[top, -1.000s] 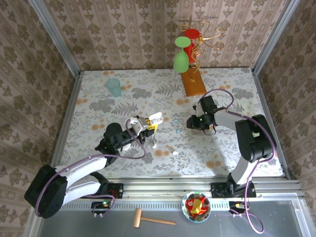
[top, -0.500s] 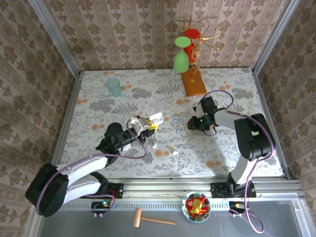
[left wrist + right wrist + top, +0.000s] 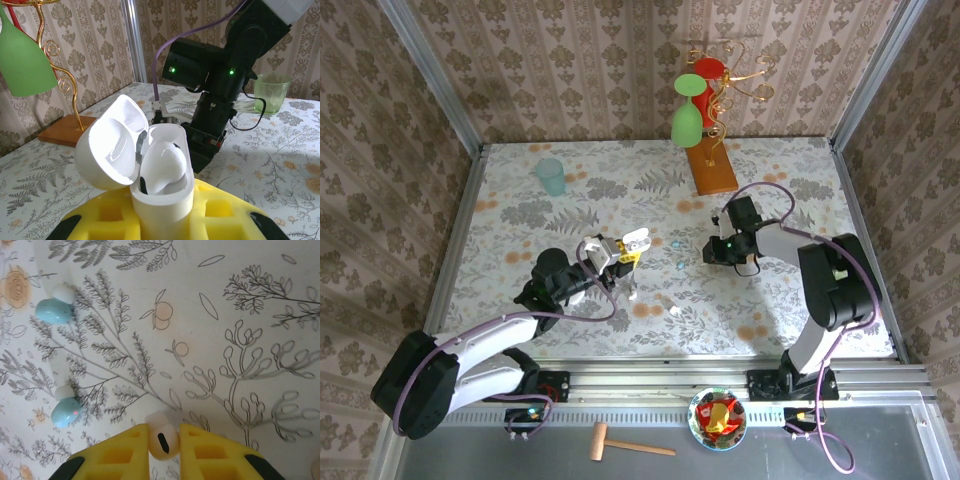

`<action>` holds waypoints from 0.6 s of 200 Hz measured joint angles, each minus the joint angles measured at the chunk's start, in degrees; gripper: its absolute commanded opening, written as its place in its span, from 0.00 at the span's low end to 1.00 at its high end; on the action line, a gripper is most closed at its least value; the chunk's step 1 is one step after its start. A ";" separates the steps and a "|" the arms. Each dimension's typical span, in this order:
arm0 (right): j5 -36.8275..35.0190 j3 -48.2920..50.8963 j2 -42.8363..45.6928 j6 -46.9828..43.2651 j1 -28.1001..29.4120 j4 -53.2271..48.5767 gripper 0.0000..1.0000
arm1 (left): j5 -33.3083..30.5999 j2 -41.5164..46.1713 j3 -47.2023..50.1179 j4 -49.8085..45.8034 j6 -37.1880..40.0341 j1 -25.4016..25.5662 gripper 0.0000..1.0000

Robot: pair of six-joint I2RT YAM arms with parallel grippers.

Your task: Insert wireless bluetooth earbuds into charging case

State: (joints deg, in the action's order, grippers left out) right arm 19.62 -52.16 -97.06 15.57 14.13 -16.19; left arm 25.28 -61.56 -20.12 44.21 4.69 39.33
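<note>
place: robot lab cell dressed as a home corner
walls: damask wallpaper panels [image 3: 620,70] standing on three sides, butting against bare aluminium posts [image 3: 430,75] — a booth looking homely
table: floral-print cover [image 3: 520,290] lying over the work surface
front edge: aluminium rail [image 3: 660,380] running along the near side, left arm [image 3: 470,360] and right arm [image 3: 830,290] sitting bolted to it, purple cable [image 3: 767,186] looping overhead
household props: gold wire stand [image 3: 725,85] on wooden base [image 3: 712,170] hanging a green glass [image 3: 687,120] and a red glass [image 3: 710,68]; green cup [image 3: 551,176] standing at the far left
ledge: grey ledge [image 3: 500,455] carrying a wooden mallet [image 3: 630,447] and a bowl [image 3: 693,410] of coloured pieces — lying below the rail
</note>
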 measured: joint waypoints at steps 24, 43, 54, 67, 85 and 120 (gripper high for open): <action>-2.80 0.83 6.97 -1.88 1.60 -0.81 0.16 | 0.00 -0.50 0.00 0.04 -0.39 0.00 0.00; -5.92 0.90 13.86 -4.24 4.00 -0.79 0.15 | -0.02 -1.20 0.00 0.04 -0.59 0.00 0.00; -8.09 0.90 17.90 -6.05 6.05 -0.70 0.15 | 0.02 -1.57 0.00 0.02 -0.72 0.00 0.00; -10.69 0.90 22.60 -8.37 9.14 -0.59 0.15 | 0.07 -1.92 0.00 0.02 -0.98 -0.02 0.00; -13.31 0.85 27.71 -11.26 12.90 -0.31 0.15 | 0.46 -2.38 0.00 -0.09 -1.42 -0.07 0.00; -15.52 -0.61 33.90 -16.33 18.97 -0.26 0.15 | 1.86 -2.58 -0.13 -1.18 -2.01 -0.28 0.00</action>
State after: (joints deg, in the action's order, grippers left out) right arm 4.10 -52.77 -63.16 -0.75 33.10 -16.45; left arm 27.14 -64.14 -20.25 43.03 2.68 39.05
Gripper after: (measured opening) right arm 0.153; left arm 0.169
